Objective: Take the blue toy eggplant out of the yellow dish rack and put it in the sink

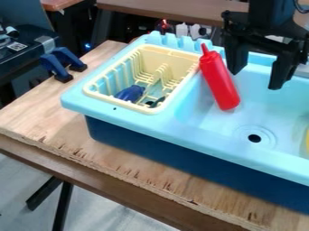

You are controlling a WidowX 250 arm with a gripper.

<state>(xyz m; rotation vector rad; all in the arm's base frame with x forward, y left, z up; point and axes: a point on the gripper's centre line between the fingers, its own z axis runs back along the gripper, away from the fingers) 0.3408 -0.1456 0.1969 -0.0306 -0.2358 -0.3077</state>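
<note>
Camera view, looking down at a slant: a light-blue toy sink (181, 131) with a dark blue base (181, 153) sits on a pale wooden board (36, 108) with a rough, splintered front edge. Grey floor (120, 214) and black legs (61, 205) show below. At the upper left are dark equipment (18, 58) and a pair of blue-and-black clamps (55, 67); another brown tabletop (163, 10) crosses the room behind.

The black gripper (256, 80) hangs from the top edge over the sink basin, its two fingers spread wide with nothing between them. Just beside the finger nearer the left of the view is a red squeeze bottle (221, 83), leaning at a slant, its narrow tip pointing up at the divider by a cream dish rack (172, 52) and its base down in the basin, near the round drain (255, 138).

The rack, set into the sink's left part, holds a blue item (130, 93) and a dark one (156, 102); their shapes are hard to make out behind the slats. The right edge cuts off the sink and a yellow thing (307, 139), too little of which shows to identify. The arm's upper part is cut off at the top.
</note>
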